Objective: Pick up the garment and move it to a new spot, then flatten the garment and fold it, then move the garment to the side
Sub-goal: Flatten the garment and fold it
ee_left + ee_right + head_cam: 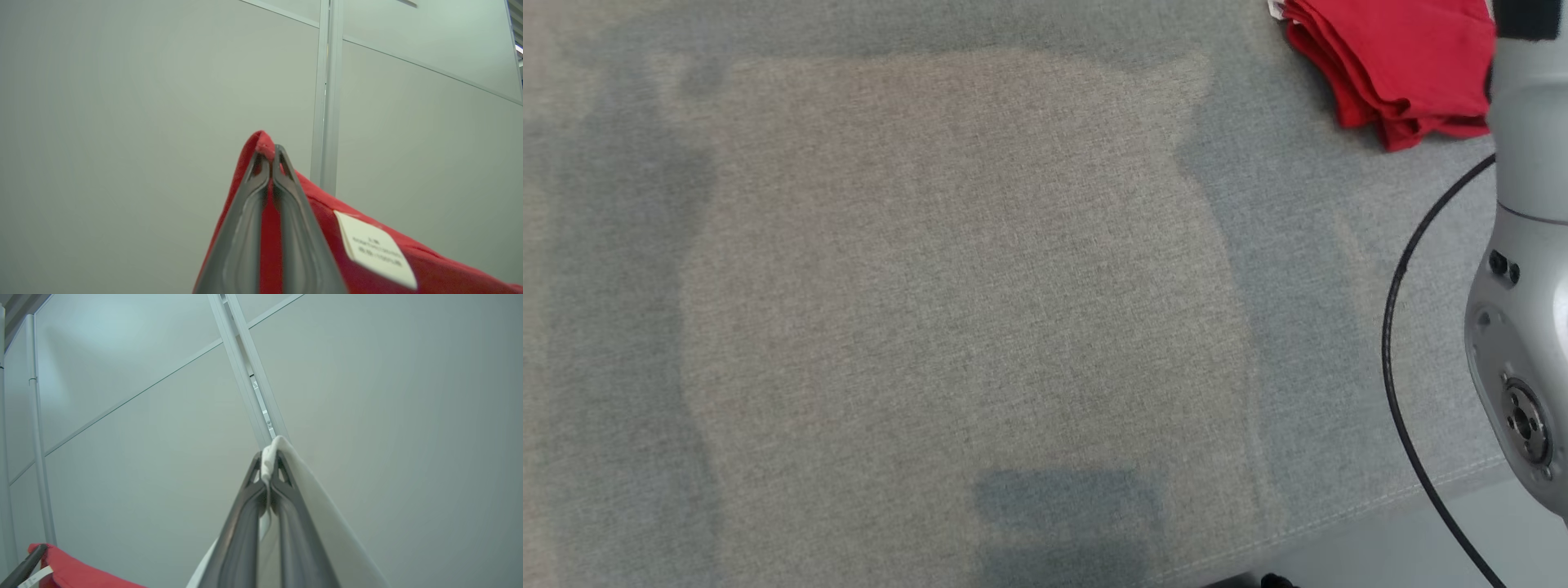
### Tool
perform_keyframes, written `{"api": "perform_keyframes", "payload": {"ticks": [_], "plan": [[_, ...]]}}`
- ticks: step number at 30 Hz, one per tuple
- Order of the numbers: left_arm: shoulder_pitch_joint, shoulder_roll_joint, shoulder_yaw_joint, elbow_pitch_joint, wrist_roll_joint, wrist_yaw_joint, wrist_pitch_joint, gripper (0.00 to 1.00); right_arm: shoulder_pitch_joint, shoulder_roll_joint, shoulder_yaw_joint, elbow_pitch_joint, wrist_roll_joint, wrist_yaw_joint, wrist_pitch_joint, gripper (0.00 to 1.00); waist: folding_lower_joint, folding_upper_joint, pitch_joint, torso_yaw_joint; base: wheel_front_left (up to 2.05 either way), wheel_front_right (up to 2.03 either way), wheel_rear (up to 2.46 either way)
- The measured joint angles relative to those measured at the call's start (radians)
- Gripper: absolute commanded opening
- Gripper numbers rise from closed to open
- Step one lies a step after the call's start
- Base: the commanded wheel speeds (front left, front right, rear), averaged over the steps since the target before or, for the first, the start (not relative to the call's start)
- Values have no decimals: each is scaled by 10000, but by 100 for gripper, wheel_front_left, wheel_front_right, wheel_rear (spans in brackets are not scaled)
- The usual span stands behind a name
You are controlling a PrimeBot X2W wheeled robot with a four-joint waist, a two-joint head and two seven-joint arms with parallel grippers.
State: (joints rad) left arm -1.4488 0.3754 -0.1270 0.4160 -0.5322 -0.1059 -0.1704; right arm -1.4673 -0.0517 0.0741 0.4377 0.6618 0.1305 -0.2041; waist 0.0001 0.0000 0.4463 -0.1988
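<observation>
The red garment [322, 208] hangs from my left pincer [271, 157], whose fingers are pressed together on a fold of its edge. A white label [374, 249] sits just beside them, and a pale wall panel [122, 122] is behind. My right pincer [269, 461] is likewise clamped, on white cloth [322, 514]; whether that belongs to the same garment I cannot tell. In the head view a folded red pile [1396, 57] lies at the far right of the grey fabric surface [931, 286], beside a silver arm [1527, 327].

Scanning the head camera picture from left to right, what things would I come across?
Grey fabric surface → folded red garment → silver robot arm at the right edge.
</observation>
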Motion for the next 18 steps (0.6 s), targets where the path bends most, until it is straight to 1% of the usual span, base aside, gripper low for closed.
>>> {"api": "perform_keyframes", "payload": {"ticks": [1, 4, 7, 9, 14, 18], "plan": [[-163, 92, -105, 307, 190, -13, -140, 0, -84, 15, 274, 199, 219, 0, -104, 0, 0, 0, 153, -62, 0, 0, 0], [-366, 274, -228, 1158, 255, -104, -382, 0, -81, 2, 1062, 571, 683, 0, -359, 0, 0, 0, 640, -214, 0, 0, 0], [-326, 443, -196, 1806, 113, -174, -612, 0, 245, 10, 1785, 619, 963, 0, -495, 0, 1, 0, 1190, -332, 0, 0, 0], [-140, 541, -36, 2134, -184, -182, -756, 0, 626, 17, 2153, 554, 1124, 0, -535, 0, 1, 0, 1562, -389, 0, 0, 0], [576, 729, 88, 2385, -585, -215, -874, 0, 1475, 15, 2638, -153, 1243, 0, -573, 0, 2, 0, 2283, -478, 0, 0, 0], [948, 748, -121, 2054, -1344, -217, -905, 0, 2220, 17, 2746, -836, 1141, 0, -575, 0, 2, 0, 2536, -467, 0, 0, 0]]}}
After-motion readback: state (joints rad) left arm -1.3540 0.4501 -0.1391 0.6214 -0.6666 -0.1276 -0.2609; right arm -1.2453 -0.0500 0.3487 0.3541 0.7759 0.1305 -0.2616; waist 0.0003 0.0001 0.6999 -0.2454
